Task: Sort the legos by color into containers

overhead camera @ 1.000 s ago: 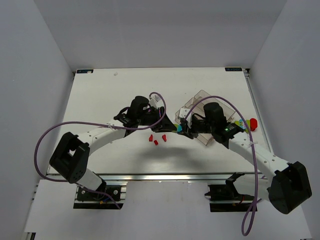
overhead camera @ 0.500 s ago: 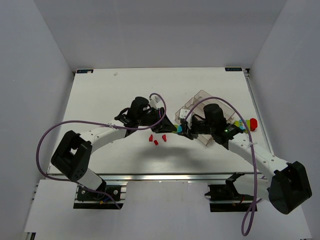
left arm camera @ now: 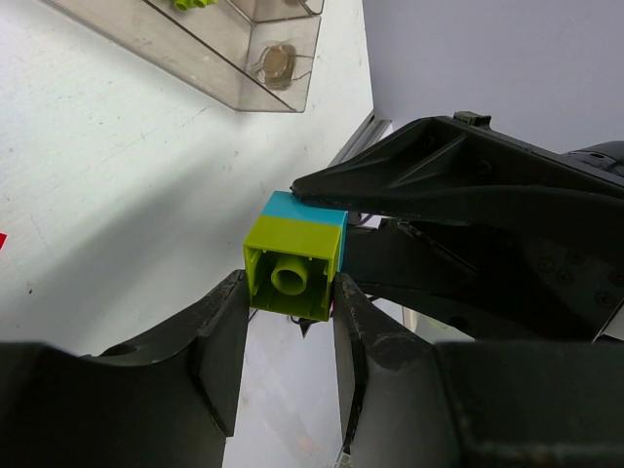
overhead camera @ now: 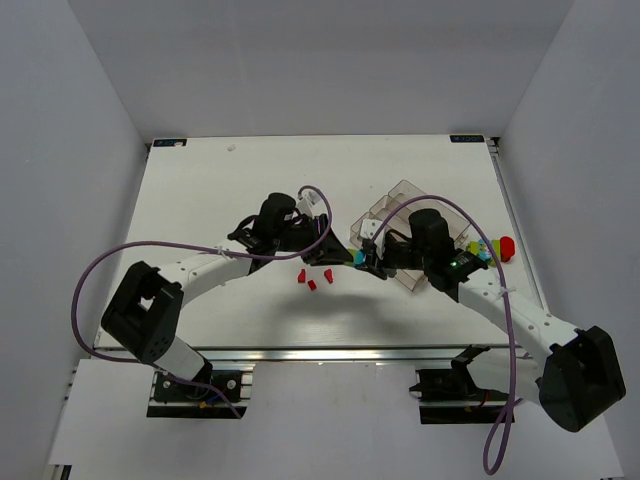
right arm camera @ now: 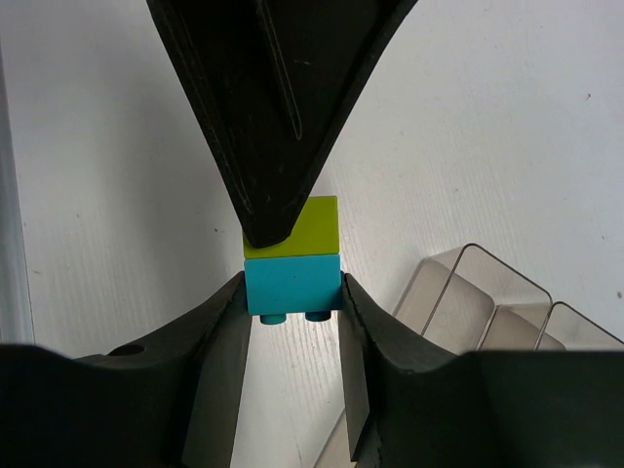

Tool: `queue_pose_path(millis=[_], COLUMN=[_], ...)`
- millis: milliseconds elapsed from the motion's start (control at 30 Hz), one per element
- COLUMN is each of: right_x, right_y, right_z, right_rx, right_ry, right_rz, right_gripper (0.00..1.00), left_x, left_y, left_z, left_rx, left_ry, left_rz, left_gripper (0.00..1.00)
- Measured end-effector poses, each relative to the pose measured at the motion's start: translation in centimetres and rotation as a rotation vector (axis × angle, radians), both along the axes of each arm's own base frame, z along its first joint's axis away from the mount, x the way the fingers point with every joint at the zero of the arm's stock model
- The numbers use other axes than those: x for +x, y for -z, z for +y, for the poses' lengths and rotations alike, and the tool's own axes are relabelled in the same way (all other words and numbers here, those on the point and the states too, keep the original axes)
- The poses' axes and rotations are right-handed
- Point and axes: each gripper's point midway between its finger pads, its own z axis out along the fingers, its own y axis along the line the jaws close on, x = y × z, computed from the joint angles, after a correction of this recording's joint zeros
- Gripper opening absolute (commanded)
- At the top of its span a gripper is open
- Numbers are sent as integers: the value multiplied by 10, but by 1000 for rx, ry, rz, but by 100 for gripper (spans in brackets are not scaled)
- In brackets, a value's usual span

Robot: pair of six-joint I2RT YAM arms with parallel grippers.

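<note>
Closest to the near edge of the white table (overhead camera: 200, 200), a little left of its middle, three tiny red plastic bricks (overhead camera: 312, 285) lie loose and close together, apart from both arms.

Just beyond them the two grippers meet tip to tip over the table's middle. The left gripper (left arm camera: 289, 297) is closed down to a brick's width. Its fingers pinch a small yellow-green plastic brick (left arm camera: 292, 265) by two opposite sides, the hollow underside with its round tube facing the left wrist camera. A small cyan-blue plastic brick (right arm camera: 292, 283) sits flush against the yellow-green brick. The right gripper (right arm camera: 292, 292) is closed just as narrowly on the cyan-blue brick, whose studs point toward the right wrist camera. The joined pair is held between the two grippers.

Farther back, toward the right edge, sits the clear plastic rectangular tray with narrow compartments (overhead camera: 400, 192), partly hidden by the right arm. A yellow-green piece (left arm camera: 191, 4) lies in one compartment.

By the right edge, a few yellow-green and cyan-blue bricks (overhead camera: 481, 246) lie next to a red piece (overhead camera: 506, 246). I cannot tell whether they touch the tray.
</note>
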Motion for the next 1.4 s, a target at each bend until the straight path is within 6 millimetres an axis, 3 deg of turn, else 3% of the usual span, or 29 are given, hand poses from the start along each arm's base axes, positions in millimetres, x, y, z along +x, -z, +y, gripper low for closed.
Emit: queue_pose_path(millis=[367,800,900,1067,1233,1400], right_x=[5,25,38,70,90,98], right_y=[-7,-8,-13,-28,-35,-35], right_z=[1,-17,-27,-65,-104,-123], right_rx=[27,-4,-15,-19,-9,3], right_ry=[8,116,196,411,579,656], right_rz=[-20,-58,-87,-148,-155,-139], right_gripper=[0,0,0,0,0,0], left_x=[6,11,20,54,80,84], left_y=[-8,-2,-11,-23,18,75], left_z=[4,19,13,-11,-37,-57], left_rx=[-9,36,41,50,126,232], left_ry=[-5,-27,-25,-15,1,27], left_rz=[-12,25,-11,-82,-47,31], left_gripper=[0,0,0,0,0,0])
